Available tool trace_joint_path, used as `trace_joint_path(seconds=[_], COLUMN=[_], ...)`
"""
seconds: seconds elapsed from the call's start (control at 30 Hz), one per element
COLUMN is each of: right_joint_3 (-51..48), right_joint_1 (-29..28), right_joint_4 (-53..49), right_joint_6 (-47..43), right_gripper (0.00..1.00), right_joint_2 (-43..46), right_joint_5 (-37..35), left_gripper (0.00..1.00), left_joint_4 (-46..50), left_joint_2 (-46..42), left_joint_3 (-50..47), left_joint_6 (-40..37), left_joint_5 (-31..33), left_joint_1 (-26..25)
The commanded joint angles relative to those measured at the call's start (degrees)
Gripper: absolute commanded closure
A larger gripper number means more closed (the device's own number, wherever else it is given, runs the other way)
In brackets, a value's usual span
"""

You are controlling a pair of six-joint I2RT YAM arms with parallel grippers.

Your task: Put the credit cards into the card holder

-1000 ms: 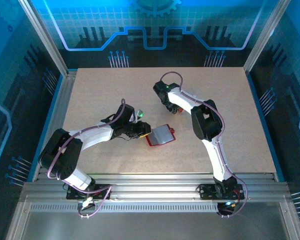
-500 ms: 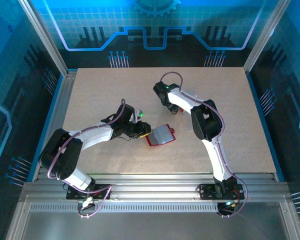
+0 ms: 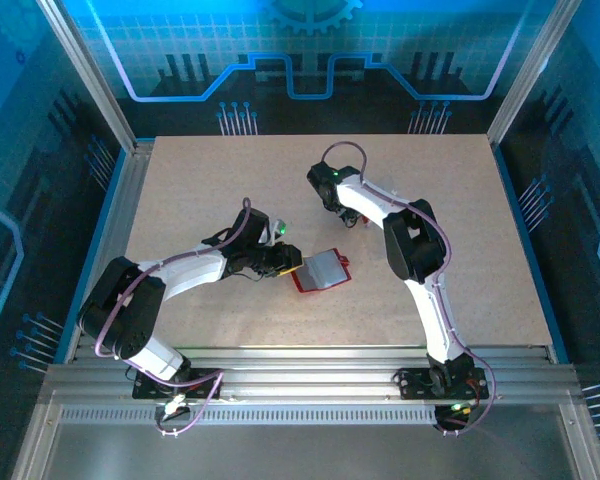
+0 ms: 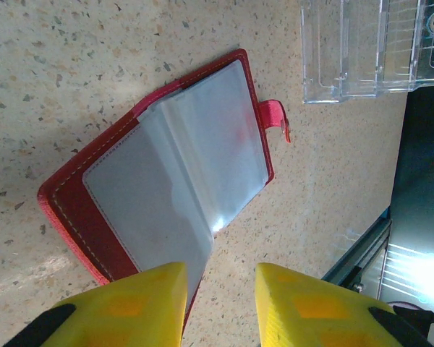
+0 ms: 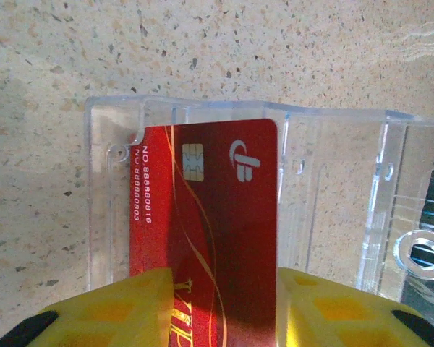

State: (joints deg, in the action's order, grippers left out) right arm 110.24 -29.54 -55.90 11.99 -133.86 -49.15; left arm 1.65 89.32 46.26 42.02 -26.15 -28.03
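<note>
Top external: card holder [image 3: 322, 270], same spot.

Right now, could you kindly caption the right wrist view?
Red credit card inside a clear case, beyond the right gripper.

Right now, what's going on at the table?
The left gripper sits open at the edge of the opened red folding card holder with clear pockets, lying flat on the speckled table. The right gripper straddles a red chip card inside a clear plastic case; whether it grips the card is unclear. The holder's visible pockets look empty.
</note>
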Motion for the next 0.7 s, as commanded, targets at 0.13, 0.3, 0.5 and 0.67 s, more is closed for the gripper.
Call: trace_joint_path(seconds=[0.13, 0.3, 0.5, 0.67], right_joint_3=[0.18, 0.29, 0.61, 0.78], right_joint_1=[0.89, 1.06, 1.11, 1.06], right_joint_4=[-1.98, -2.11, -2.59, -2.99], right_joint_6=[0.32, 0.06, 0.05, -0.03], right_gripper=[0.59, 0.61, 0.62, 0.63], right_joint_2=[2.89, 3.08, 3.19, 3.52], right_joint_5=[-1.74, -1.66, -1.52, -1.57], left_gripper=[0.68, 0.68, 0.68, 0.68], left_joint_4=[-0.32, -0.34, -0.55, -0.66], left_joint_2=[0.87, 0.95, 1.12, 1.12], left_joint_3=[0.68, 0.69, 0.65, 0.63], left_joint_6=[0.17, 0.22, 0.31, 0.35], left_joint_5=[-0.35, -0.31, -0.40, -0.42], left_joint_1=[-0.23, -0.24, -0.25, -0.26])
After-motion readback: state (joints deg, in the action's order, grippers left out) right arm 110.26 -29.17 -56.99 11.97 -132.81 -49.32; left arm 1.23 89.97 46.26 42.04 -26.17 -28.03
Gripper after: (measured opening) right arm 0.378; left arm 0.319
